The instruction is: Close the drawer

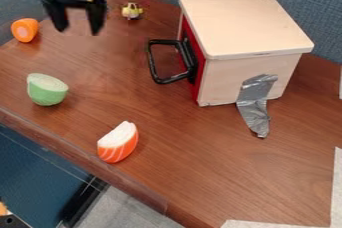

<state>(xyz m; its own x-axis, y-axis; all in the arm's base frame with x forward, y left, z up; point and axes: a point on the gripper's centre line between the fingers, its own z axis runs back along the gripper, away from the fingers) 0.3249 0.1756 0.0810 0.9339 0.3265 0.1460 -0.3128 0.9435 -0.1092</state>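
A light wooden box stands at the right of the table, with a red drawer front on its left side. The drawer front sits against the box's edge, with no opened compartment visible. A black handle sticks out to the left from it. The black gripper hangs at the upper left, well left of the handle and apart from it. Its two fingers are spread open with nothing between them.
An orange piece lies at the far left, a small yellow toy near the back. A green piece and an orange-white wedge lie toward the front edge. Silver tape hangs from the box.
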